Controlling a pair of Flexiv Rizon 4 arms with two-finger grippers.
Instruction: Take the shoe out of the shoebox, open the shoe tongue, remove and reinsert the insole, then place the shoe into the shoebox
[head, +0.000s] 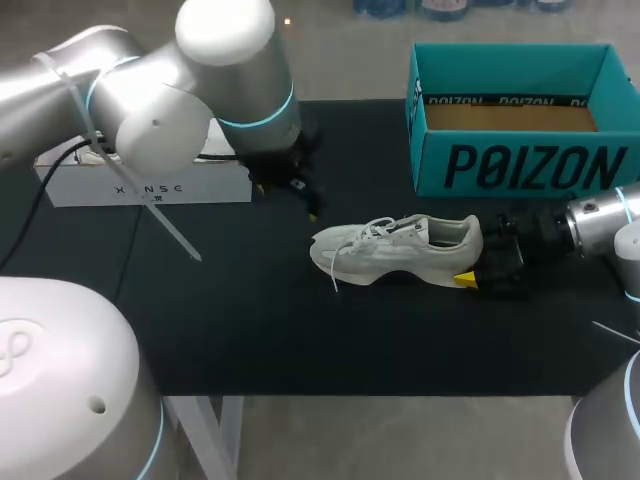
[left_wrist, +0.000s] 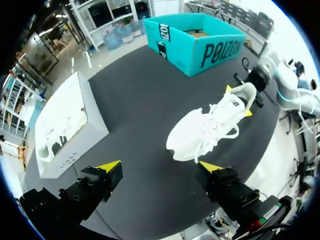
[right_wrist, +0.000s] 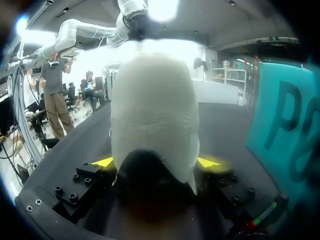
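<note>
Right wrist view: shoe (right_wrist: 152, 115) heel gripped by right hand (right_wrist: 155, 161); toe hidden

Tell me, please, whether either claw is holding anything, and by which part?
The right claw grips the white shoe by its heel, clamped from both sides. The left claw is open and holds nothing.

Large dark letters cover the shoebox (head: 520, 165) wall, at the table's (head: 300, 340) far right corner. Small print marks the white box (head: 150, 188).
</note>
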